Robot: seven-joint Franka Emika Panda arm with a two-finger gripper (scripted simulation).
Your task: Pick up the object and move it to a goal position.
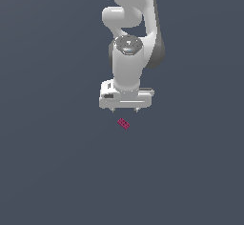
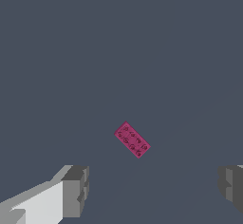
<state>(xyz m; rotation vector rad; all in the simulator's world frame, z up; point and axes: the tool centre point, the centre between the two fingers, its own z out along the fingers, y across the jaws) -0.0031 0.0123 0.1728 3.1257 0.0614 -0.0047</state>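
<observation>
The white two-fingered gripper [image 1: 125, 109] hangs with jaws spread wide above the small magenta studded toy brick [image 1: 123, 123], which lies free on the dark grey floor [image 1: 52, 162], probably ready to descend around it.

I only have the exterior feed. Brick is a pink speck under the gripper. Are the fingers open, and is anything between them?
Observer: Open. In the wrist view the two fingers sit wide apart with nothing between them; the gripper holds nothing.
Operator: Brick lined up with the fingers?
Observer: No. The magenta brick lies diagonal to the line between the fingertips, and apart from them.
Operator: Which face is up?
Observer: The studded face; two rows of studs show on top.
</observation>
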